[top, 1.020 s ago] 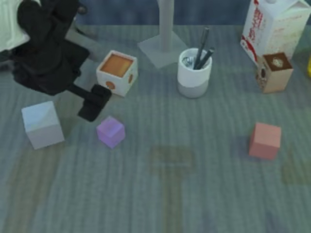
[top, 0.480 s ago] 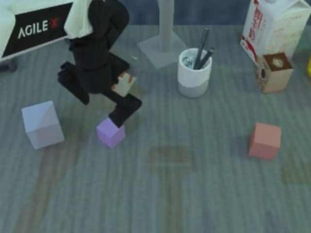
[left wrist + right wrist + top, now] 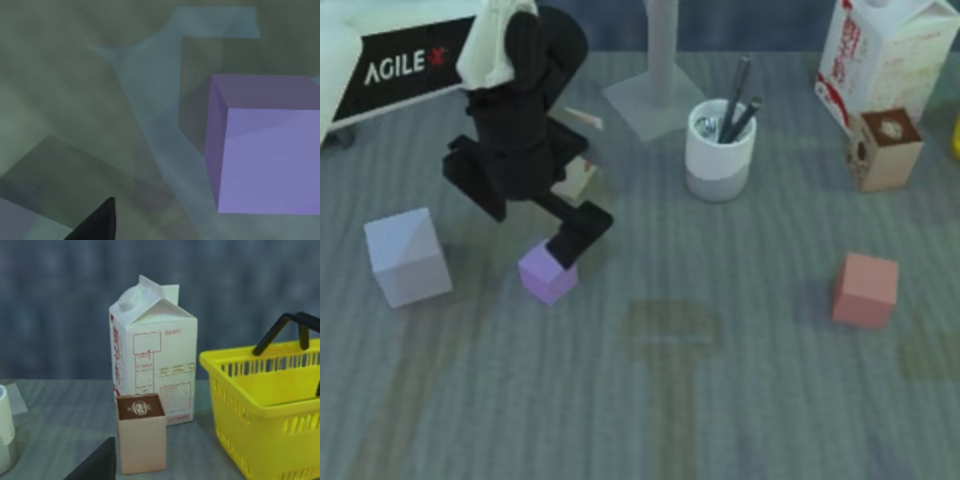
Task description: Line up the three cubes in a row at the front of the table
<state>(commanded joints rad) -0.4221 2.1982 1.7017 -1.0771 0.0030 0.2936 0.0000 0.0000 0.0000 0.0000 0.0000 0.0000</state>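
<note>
Lilac-purple cube [image 3: 547, 275] is overhung by the left gripper [image 3: 578, 232]; finger state cannot be told. White box [image 3: 576, 178] is hidden at 12 o'clock. Little is changed since half a second ago. Salmon-pink cube [image 3: 865, 290] sits far at 3 o'clock, blue-white cube [image 3: 408, 256] at 9.

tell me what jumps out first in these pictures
The black left arm reaches down over the table's left half, its gripper right at the small purple cube. A pale blue cube sits further left, and a pink cube stands alone at the right.
</note>
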